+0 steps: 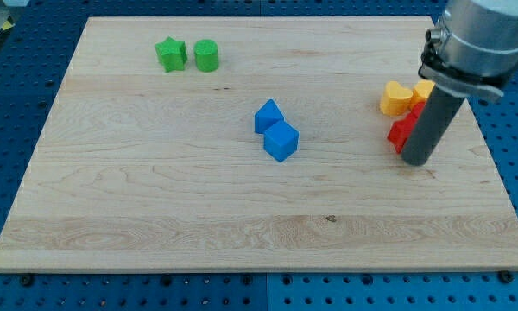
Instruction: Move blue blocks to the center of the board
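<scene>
Two blue blocks sit touching near the middle of the board: a blue block (268,116) with a pointed top, and a blue cube (281,141) just below and right of it. My tip (415,161) is at the view's right, far right of the blue blocks. It stands right next to a red block (401,133), whose right side the rod hides.
A yellow heart-shaped block (396,98) and a second yellow block (423,89) lie above the red one, partly hidden by the rod. A green star (170,53) and a green cylinder (206,55) sit at the top left. The wooden board (155,207) rests on blue pegboard.
</scene>
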Robot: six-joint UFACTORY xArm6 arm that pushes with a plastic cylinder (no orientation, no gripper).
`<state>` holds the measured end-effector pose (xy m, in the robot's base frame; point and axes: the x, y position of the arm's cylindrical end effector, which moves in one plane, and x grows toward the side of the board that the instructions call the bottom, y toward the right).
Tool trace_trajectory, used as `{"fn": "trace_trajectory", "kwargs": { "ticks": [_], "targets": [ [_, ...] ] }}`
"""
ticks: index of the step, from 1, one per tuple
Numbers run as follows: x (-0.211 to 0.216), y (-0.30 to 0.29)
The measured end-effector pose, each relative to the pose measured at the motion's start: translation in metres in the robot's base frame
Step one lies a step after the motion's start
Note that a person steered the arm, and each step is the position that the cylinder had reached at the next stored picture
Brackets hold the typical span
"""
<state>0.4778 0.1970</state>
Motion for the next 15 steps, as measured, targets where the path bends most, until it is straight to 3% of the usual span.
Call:
{"fn": "trace_trajectory", "kwargs": {
  "ticks": [3, 5, 9, 15],
  "targets": [
    [-0.01, -0.002],
    [0.022, -0.084],
    [0.023, -0.149],
    [0.016, -0.188]
  ]
}}
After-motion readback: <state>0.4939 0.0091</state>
